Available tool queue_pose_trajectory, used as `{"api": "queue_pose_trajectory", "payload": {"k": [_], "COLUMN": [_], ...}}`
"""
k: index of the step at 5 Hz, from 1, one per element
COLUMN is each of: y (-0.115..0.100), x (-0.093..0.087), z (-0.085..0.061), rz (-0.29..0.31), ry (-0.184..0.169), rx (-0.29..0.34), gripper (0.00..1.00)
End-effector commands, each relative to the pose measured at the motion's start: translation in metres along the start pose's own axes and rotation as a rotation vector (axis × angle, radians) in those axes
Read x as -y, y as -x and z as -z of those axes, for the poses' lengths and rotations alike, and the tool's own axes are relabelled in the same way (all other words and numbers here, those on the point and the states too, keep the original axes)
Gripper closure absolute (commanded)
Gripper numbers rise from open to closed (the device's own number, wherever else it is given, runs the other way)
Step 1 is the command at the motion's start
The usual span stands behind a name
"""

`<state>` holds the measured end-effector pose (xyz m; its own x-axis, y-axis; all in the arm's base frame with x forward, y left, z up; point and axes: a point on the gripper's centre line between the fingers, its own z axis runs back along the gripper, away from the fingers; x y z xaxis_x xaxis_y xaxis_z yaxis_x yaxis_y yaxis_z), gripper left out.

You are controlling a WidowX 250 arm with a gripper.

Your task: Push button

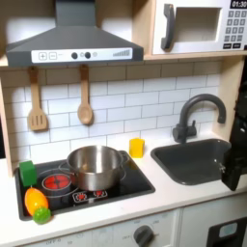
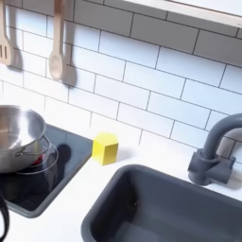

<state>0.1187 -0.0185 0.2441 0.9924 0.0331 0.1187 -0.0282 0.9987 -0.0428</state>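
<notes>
On the stove's front edge in the first exterior view sit small red buttons. More dark buttons line the range hood, and the microwave has a keypad. At the first exterior view's right edge, a black part of my gripper hangs over the sink's right side, far from the stove. It is cut off by the frame, so how its jaws stand is hidden. A steel pot stands on the cooktop.
A yellow block rests on the counter between stove and sink. The dark faucet rises behind the sink. A green block and an orange-and-green toy lie on the left part of the stove. Wooden utensils hang on the tile wall.
</notes>
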Motion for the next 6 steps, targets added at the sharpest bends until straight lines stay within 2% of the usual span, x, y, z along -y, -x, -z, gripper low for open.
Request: {"api": "queue_pose_trajectory", "payload": {"k": [1,3,4,5,6], "y": [0.0,-0.01,-0.015,-0.023,-0.035], "x": [0.0,-0.016,-0.023,-0.032,-0.044], "z": [0.0,0.005,0.009,0.009,0.009], "rz": [0.0,-0.005,-0.017,-0.042,-0.071], "ry": [0.0,-0.053,-0.067,-0.078,-0.108], "rx": [0.0,0.001,0.013,0.038,0.061], "gripper": [0.0,0.0,1.0,1.0,1.0]}}
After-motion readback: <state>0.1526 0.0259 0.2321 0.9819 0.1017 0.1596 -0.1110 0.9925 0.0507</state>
